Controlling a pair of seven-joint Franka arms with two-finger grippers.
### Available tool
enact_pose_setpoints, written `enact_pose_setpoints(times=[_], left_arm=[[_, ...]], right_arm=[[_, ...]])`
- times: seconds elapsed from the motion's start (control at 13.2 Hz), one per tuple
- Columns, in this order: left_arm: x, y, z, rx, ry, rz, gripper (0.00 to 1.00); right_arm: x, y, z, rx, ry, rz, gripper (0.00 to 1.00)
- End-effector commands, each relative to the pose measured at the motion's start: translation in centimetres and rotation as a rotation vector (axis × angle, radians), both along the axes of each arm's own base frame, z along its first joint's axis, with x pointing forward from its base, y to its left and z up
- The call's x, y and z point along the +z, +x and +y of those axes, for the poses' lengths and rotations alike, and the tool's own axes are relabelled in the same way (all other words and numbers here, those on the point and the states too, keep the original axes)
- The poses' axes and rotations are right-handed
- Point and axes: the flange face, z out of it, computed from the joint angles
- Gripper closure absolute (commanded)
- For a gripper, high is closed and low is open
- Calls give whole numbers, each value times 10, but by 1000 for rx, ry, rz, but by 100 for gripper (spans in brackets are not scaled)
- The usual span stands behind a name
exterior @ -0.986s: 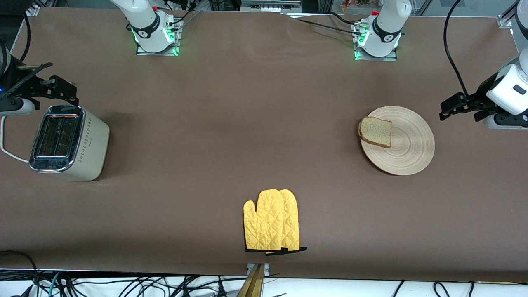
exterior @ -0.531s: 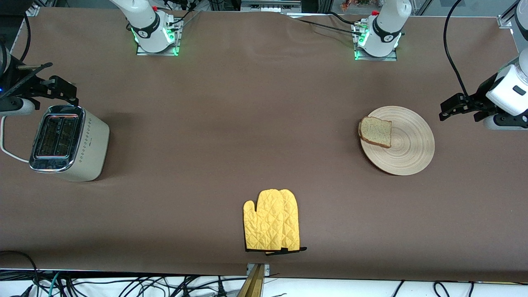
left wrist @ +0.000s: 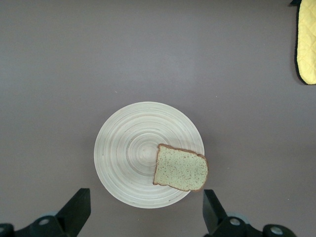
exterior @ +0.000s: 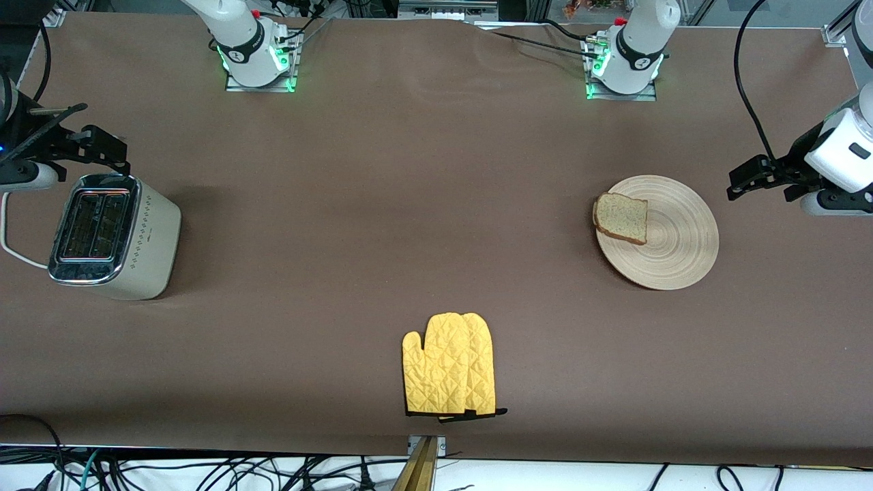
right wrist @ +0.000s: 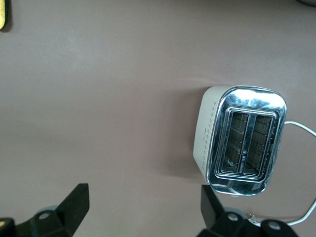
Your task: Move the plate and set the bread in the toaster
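Note:
The round light-wood plate lies toward the left arm's end of the table. The bread lies flat on it, overhanging the rim on the side toward the right arm. Both show in the left wrist view, plate and bread. My left gripper hangs open and empty over the table just beside the plate. The cream toaster stands at the right arm's end, both slots empty. My right gripper hangs open and empty beside the toaster's top.
A yellow quilted oven mitt lies near the table's front edge at the middle, and also shows in the left wrist view. The toaster's white cord loops round on the table beside it. Bare brown table lies between toaster and plate.

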Motion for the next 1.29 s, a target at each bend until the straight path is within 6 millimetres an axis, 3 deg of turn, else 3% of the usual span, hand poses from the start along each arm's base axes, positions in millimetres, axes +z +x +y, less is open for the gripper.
enact_pose_setpoints(times=[0.0,0.3,0.53,0.99,1.21], left_arm=[[5,3,3,-4,19,-3,0],[3,4,7,1,15,0,0],[-17,11,45,16,-54,28,0],[-100,17,171,-25,-282,73,0],[-179,8,239,-26,-485,65,0]], right_arm=[[4,0,5,3,4,-5,0],[4,1,5,3,4,-11,0],[3,1,5,3,1,-3,0],[2,0,5,4,2,1,0],[4,0,1,-2,1,-3,0]])
